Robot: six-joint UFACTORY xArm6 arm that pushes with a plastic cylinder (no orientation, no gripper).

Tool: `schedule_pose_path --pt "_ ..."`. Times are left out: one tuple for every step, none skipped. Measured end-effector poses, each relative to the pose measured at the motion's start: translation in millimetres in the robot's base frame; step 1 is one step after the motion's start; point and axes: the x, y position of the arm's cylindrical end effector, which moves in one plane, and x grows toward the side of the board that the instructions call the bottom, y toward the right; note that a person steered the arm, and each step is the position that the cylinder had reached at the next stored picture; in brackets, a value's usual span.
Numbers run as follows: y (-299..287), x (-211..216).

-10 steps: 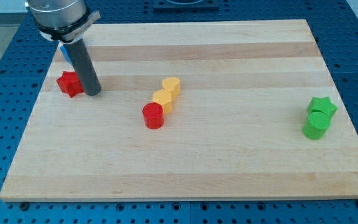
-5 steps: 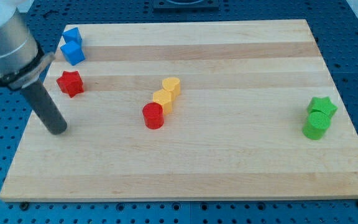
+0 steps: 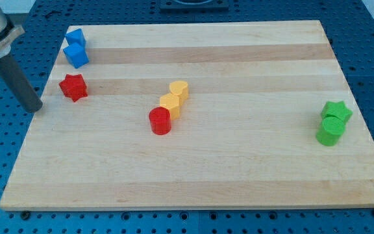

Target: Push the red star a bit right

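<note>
The red star lies on the wooden board near its left edge. My tip stands at the board's left edge, to the left of the red star and slightly lower in the view, with a gap between them. The dark rod slants up to the view's top left corner.
Two blue blocks sit at the board's top left, above the red star. A red cylinder and two yellow blocks form a diagonal row mid-board. A green star and green cylinder sit at the right.
My tip went from just right of the red star, down and around below it, to its left at the board's edge. The blue blocks came into sight. No block moved.
</note>
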Motion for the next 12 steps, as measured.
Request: schedule_pose_path --pt "0 -13" --pt "0 -16" --pt "16 -22" --pt "54 -22" --pt "73 -18" --pt "82 -14" --pt "75 -13" --pt "49 -9" --pt "23 -8" --pt "13 -19" --pt "30 -31" --pt "64 -41"
